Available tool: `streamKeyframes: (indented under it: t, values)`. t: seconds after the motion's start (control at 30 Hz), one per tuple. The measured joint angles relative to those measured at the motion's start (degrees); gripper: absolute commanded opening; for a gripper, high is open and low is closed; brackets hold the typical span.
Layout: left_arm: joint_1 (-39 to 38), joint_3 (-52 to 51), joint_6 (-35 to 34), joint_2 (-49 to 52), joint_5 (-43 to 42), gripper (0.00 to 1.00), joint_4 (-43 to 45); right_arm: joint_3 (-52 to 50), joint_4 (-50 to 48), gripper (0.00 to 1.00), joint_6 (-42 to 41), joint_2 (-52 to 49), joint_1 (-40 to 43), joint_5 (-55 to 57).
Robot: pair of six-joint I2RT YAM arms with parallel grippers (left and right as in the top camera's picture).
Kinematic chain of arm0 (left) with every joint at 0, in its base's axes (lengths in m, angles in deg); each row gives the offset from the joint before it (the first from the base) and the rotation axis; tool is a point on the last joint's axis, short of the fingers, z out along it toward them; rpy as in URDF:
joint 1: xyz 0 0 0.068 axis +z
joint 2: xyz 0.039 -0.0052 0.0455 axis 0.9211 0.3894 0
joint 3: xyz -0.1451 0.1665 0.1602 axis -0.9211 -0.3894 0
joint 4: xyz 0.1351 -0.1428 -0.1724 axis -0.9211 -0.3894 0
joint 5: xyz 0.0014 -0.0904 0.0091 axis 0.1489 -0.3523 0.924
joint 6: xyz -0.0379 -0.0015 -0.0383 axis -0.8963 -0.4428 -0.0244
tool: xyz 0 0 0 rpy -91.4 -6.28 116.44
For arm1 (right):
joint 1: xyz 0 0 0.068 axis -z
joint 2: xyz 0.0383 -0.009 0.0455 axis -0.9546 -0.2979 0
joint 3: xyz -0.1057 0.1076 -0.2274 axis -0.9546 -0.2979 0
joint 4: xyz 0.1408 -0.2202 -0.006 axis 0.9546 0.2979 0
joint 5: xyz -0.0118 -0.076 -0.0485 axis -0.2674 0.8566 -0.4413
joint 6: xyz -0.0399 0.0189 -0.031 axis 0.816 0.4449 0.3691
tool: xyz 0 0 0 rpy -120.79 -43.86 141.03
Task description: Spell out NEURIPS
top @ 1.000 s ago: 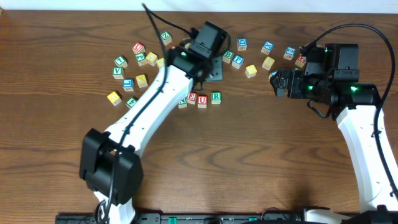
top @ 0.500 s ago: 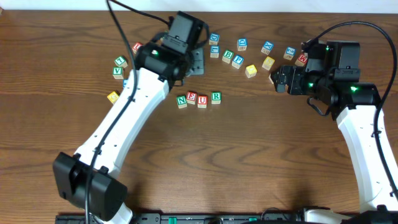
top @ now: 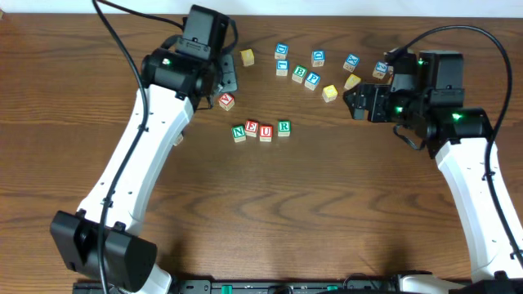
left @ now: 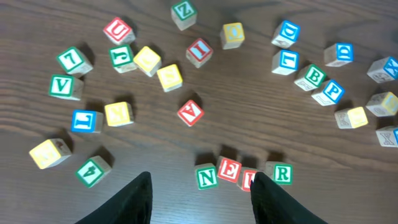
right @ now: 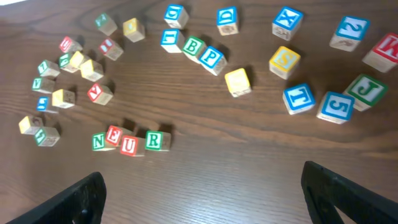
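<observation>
— Dark wood table (top: 343, 212), letter cubes scattered over its far half. Where is the word?
— Four cubes stand in a row near the middle: N (top: 239, 131), E (top: 252, 128), U (top: 266, 131), R (top: 283, 127). They are side by side and the line is a little wavy.
— And the other letters?
— P (top: 313, 80) lies beyond the row, just beside a green B (top: 299, 74). A yellow cube (top: 329, 92) sits near P on its right. The red I (left: 199, 51) is further left among loose cubes, well apart from the row.
— Left gripper?
— The left gripper (left: 201, 180) hangs beyond the row's left end, near a tilted red cube (top: 226, 100). Its jaws are apart with nothing between them. From its wrist camera, one finger hides part of U.
— Right gripper?
— The right gripper (right: 202, 172) hangs over the right side, near the cubes there. Its jaws are spread wide and empty, and it touches no cube.
</observation>
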Motion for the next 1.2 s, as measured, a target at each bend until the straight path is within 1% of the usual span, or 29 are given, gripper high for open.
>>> streamKeyframes:
  t: [0.3, 0.43, 0.73, 0.9, 1.2]
  values:
    - [2.16, 0.0, 0.44, -0.07, 0.0, 0.5, -1.36, 2.71, 1.11, 0.98, -1.2, 0.0, -1.27, 1.14]
    - [2.6, 0.0, 1.31, -0.07, 0.0, 0.5, -1.79, 4.44, 4.87, 0.97, -1.95, -0.17, -1.27, 3.15]
    - [4.94, 0.0, 1.7, -0.07, 0.2, 0.51, -3.37, 16.06, 15.52, 0.93, -2.49, -5.77, -1.27, 8.76]
    - [6.45, 0.0, 1.7, -0.07, 0.2, 0.51, -4.74, 19.19, 16.74, 0.94, -3.72, -8.92, -1.27, 10.38]
    - [6.8, 0.0, 1.92, -0.07, 0.2, 0.51, -5.27, 19.3, 17.46, 0.94, -6.19, -10.1, -1.27, 14.62]
